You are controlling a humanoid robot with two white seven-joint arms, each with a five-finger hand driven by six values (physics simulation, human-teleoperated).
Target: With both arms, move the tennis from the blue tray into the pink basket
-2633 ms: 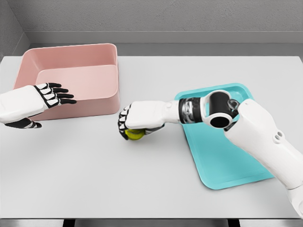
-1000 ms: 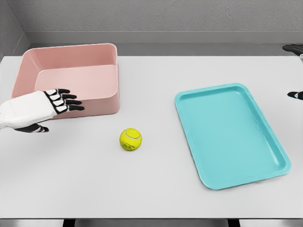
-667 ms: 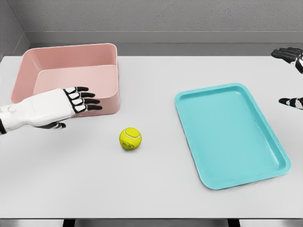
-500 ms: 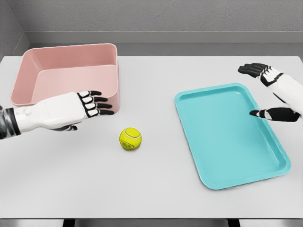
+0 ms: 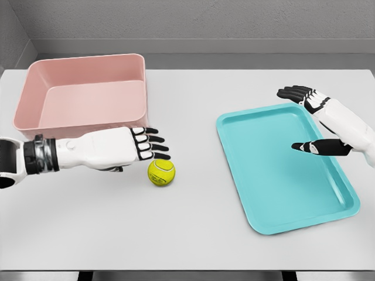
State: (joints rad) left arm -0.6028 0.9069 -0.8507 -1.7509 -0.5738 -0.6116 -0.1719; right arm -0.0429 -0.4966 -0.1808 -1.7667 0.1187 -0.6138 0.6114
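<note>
A yellow-green tennis ball (image 5: 162,172) lies on the white table (image 5: 187,234), between the pink basket (image 5: 88,96) at the back left and the blue tray (image 5: 285,167) on the right. The tray holds nothing. My left hand (image 5: 146,146) reaches in from the left, open, with its fingertips just behind the ball, not touching it. Over the tray's right side hovers my right hand (image 5: 304,117), open, with fingers spread and nothing in it.
The basket is empty, and its front wall stands just behind my left forearm (image 5: 64,153). A grey wall (image 5: 187,23) closes off the table's far edge.
My right hand let go of the ball on the table, drew off to the right and came back over the tray. My left hand moved right and forward to the ball.
</note>
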